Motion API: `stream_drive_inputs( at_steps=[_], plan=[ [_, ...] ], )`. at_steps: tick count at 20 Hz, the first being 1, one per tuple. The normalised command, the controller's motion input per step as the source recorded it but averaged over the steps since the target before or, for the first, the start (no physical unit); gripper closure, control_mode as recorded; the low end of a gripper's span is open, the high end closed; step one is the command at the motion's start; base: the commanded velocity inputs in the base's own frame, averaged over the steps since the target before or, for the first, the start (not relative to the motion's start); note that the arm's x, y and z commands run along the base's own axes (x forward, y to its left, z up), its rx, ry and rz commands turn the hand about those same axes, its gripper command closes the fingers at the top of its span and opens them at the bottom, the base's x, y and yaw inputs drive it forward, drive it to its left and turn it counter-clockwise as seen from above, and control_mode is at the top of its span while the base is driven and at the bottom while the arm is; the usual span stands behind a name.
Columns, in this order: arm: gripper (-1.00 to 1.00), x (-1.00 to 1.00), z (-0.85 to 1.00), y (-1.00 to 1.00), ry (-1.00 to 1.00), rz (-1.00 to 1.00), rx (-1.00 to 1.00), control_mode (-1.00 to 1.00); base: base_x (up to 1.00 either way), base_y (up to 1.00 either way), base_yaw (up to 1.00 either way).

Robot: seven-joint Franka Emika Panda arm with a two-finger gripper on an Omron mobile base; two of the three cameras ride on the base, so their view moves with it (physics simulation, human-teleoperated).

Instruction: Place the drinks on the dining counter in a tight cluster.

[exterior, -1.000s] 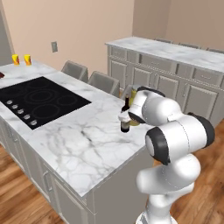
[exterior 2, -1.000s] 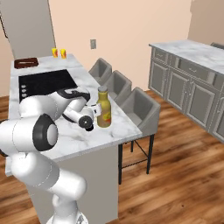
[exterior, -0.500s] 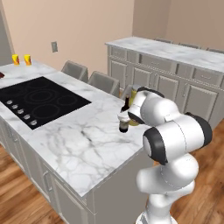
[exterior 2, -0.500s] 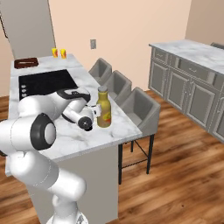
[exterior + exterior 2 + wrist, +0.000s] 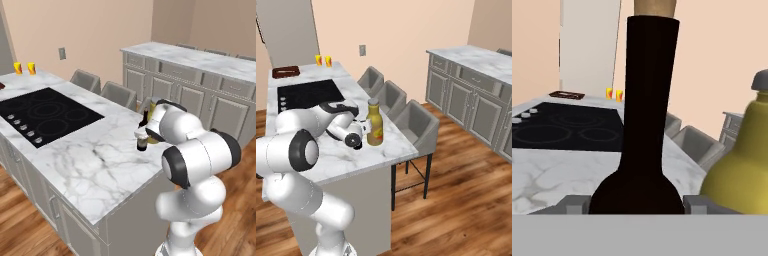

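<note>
**Wine bottle at the tabletop's near corner, beside the amber one**

Left base view: marble tabletop (image 5: 95, 165) running from far left to near right, black cooktop (image 5: 45, 115) set into its far-left half, two small orange cups (image 5: 24, 68) at the far end. Near the right edge, tool (image 5: 141, 136) low against a dark wine bottle (image 5: 143, 131), mostly hidden behind the white wrist. Amber bottle (image 5: 152, 120) just beyond, only a yellow sliver visible past the arm. Stools (image 5: 102, 90) tucked along the far side.

Right base view: same corner from the other side. Amber bottle (image 5: 374, 125) upright on the marble near the stool-side edge; tool (image 5: 356, 138) just to its left with the wine bottle's dark body (image 5: 357, 144) showing beneath the hand. Bottles just beside each other, whether touching not clear. Judged a placement meant to form the tight cluster the task asks for, with the amber bottle as anchor.

Hand view: wine bottle (image 5: 646, 125) dead centre, upright, shoulder sitting between the two grey fingertips (image 5: 574, 204), which press close at either side — narrow, closed around the bottle. Amber bottle (image 5: 742, 165) close on the right, dark cap above. Cooktop (image 5: 567, 131) far behind on the left.
</note>
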Motion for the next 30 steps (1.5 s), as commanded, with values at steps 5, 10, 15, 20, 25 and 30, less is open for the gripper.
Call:
stream_drive_inputs(
  at_steps=[5, 10, 15, 20, 25, 30],
  plan=[
    [-1.00, 0.00, 0.00, 0.00, 0.00, 0.00, 0.00, -1.00, 0.00, 0.00, 0.00],
    [-1.00, 0.00, 0.07, 0.00, 0.00, 0.00, 0.00, -1.00, 0.00, 0.00, 0.00],
    [-1.00, -0.05, 0.21, 0.00, 0.00, 0.00, 0.00, -1.00, 0.00, 0.00, 0.00],
    [-1.00, -0.46, 0.34, -0.08, 0.00, 0.00, 0.00, -1.00, 0.00, 0.00, 0.00],
    [-1.00, -0.44, 0.82, -0.44, 0.14, 0.00, 0.00, -1.00, 0.00, 0.00, 0.00],
    [-1.00, -0.06, 0.90, -0.48, 0.42, -0.01, 0.00, -1.00, 0.00, 0.00, 0.00]
  ],
)
